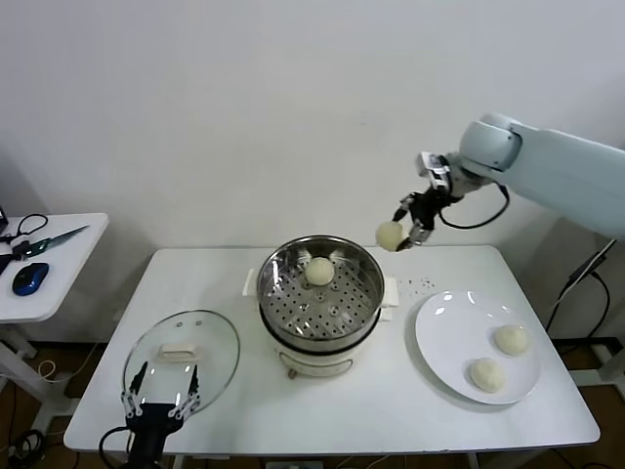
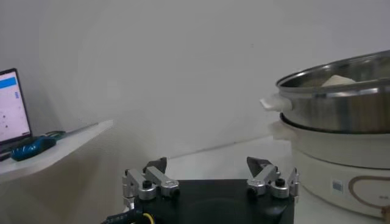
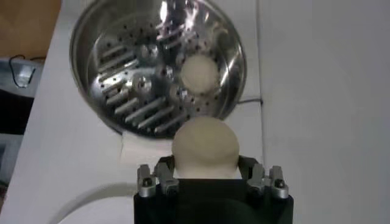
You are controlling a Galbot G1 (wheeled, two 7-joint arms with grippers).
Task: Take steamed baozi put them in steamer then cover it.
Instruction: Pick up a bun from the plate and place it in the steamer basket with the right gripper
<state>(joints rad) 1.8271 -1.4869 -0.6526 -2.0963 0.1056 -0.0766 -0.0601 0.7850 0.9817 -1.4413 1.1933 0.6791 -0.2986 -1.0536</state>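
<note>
The right gripper (image 1: pixel 402 234) clamped a round cream-white dough bun (image 1: pixel 390 234). The shiny perforated steel steamer (image 1: pixel 320 289) lay below its jaws, toward the robot's left (one bun inside). The left gripper (image 1: pixel 161 400) waited open.

You see: white table (image 1: pixel 391 415) | steamer (image 1: pixel 319 305) at centre | glass cover (image 1: pixel 182 359) lying at left | white plate (image 1: pixel 451 337) at right

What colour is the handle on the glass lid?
White: the handle sits on the clear cover at the table's front left, clearest in the head view.
</note>
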